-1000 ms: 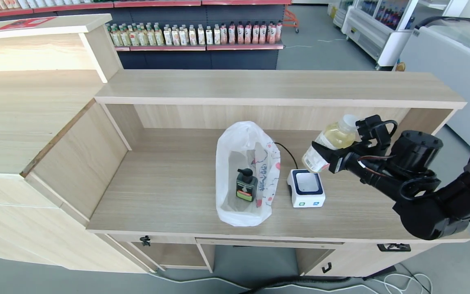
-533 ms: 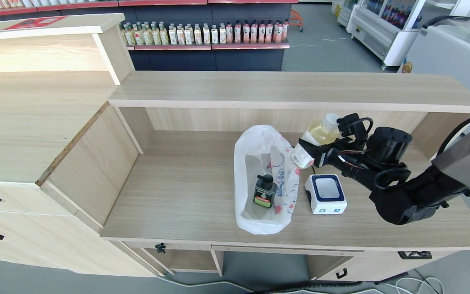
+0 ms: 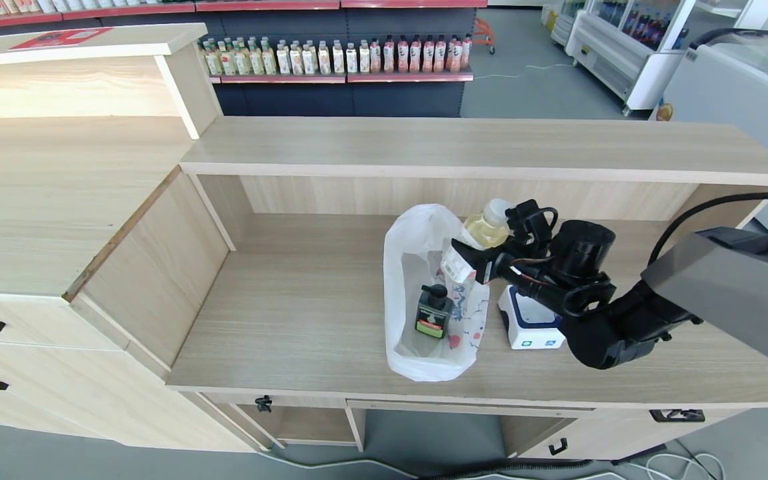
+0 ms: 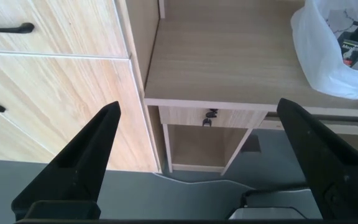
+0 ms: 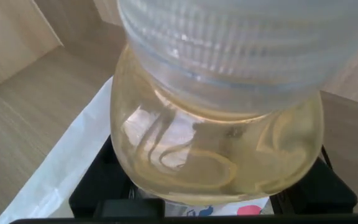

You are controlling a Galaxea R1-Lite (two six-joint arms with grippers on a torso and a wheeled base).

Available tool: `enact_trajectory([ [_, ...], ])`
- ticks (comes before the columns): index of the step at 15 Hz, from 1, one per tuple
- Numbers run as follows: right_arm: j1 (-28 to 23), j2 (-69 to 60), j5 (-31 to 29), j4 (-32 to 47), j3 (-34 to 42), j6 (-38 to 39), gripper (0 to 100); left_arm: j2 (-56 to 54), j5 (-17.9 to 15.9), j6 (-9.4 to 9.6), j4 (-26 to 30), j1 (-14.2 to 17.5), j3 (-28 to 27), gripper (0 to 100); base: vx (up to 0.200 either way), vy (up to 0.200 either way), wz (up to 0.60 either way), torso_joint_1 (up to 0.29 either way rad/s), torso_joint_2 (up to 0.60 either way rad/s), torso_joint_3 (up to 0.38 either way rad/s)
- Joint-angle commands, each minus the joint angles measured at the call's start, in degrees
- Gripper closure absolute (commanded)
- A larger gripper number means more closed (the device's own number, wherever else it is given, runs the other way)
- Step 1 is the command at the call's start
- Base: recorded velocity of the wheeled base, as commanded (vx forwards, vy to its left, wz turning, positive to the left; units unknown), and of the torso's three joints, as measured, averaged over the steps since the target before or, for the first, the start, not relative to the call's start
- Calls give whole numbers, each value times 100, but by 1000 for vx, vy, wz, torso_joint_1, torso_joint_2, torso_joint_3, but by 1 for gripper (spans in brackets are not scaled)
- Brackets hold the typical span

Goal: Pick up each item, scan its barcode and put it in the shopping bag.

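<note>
Right gripper (image 3: 476,260) clamped on the bottle (image 3: 484,232) above the shopping bag (image 3: 397,267) rim. Scan's probably done, so next is lower and release.

Head camera high, looking down on counter (image 3: 304,307), left wrist low, sharing its shopping bag (image 3: 399,293), right wrist against bottle (image 5: 216,143)

A pale wooden counter (image 3: 317,300) with a raised ledge (image 3: 477,143) stands in the foreground; black-handled drawers (image 3: 17,320) sit at its left; behind, red-edged shelves (image 3: 277,79) of bottles (image 3: 337,57) stand on grey floor (image 3: 531,90); white freezers (image 3: 624,47) line the right.
</note>
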Motion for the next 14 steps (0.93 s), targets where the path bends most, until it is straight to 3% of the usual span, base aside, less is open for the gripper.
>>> enact_trajectory([
  [1, 6, 365, -19, -13, -213, -24, 100, -2, -1, -1, -1, 0, 1, 0, 0, 0, 0, 0, 0, 0],
  [8, 6, 998, -19, 57, -828, -24, 100, -2, -1, -1, -1, 0, 1, 0, 0, 0, 0, 0, 0, 0],
  [14, -108, 1253, -45, 31, -802, -165, 100, -2, -1, -1, -1, 8, 1, 0, 0, 0, 0, 0, 0, 0],
])
